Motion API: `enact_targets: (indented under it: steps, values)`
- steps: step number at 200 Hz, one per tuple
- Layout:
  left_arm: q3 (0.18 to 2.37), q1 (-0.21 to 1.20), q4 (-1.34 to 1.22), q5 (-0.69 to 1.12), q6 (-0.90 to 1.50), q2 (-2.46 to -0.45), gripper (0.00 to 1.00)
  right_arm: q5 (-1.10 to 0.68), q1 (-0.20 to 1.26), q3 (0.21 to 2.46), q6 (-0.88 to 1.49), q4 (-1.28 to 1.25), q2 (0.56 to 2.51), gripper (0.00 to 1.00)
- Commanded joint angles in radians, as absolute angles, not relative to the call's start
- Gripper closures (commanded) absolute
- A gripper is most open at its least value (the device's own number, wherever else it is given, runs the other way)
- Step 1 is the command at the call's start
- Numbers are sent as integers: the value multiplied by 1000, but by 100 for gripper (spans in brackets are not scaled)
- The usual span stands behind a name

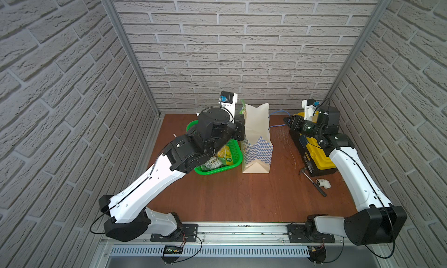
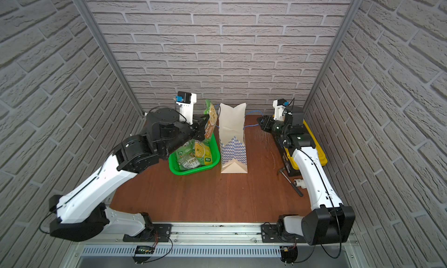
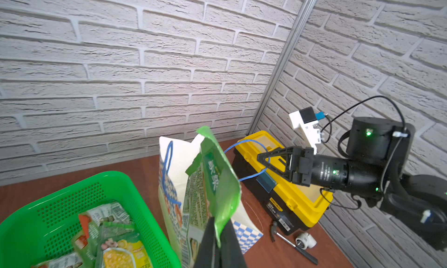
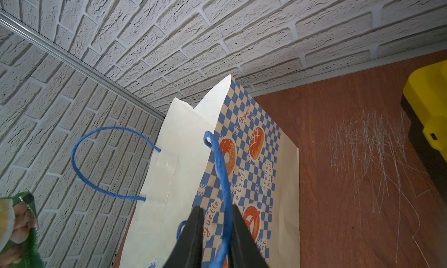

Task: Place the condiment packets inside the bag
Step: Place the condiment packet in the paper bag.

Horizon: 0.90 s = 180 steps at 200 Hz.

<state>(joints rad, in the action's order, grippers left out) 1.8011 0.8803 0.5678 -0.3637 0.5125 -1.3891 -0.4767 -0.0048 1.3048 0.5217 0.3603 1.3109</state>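
My left gripper [image 3: 219, 233] is clamped on one edge of a green packet [image 3: 217, 182], held upright just at 9 o'clock of the bag [image 2: 232, 129] mouth, not in yet. The other condiment packets [image 2: 193, 155] are in the basket [image 1: 210, 171], 9 o'clock of the bag. My right gripper [image 4: 215, 213] is at 3 o'clock, jaws slightly apart, handle cord [image 4: 223, 177] threaded between. The packet is likely light, floppy and slick, so pinch the sealed edge. The paper bag looks tippy.

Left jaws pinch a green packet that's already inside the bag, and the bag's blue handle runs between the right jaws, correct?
No: the green packet in the left jaws is outside the bag, held up beside it on the basket's side, as a top view shows. The rest holds.
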Motion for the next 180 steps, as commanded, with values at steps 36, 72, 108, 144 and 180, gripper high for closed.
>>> enact_targets:
  steps: [36, 72, 108, 144, 180]
  values:
    - [2051, 854, 499, -396, 491, -1679, 100, -508, -10, 1298, 531, 315, 1285, 77]
    - [2156, 774, 574, -298, 559, -1836, 100, -502, -15, 1299, 521, 325, 1274, 77]
    - [2170, 766, 634, -213, 565, -1860, 36, -503, -20, 1298, 519, 324, 1272, 77]
    - [1963, 816, 546, -283, 518, -1659, 7, -503, -22, 1296, 522, 319, 1277, 78]
    - [1681, 822, 489, -390, 506, -1407, 2, -487, -22, 1296, 519, 328, 1278, 78]
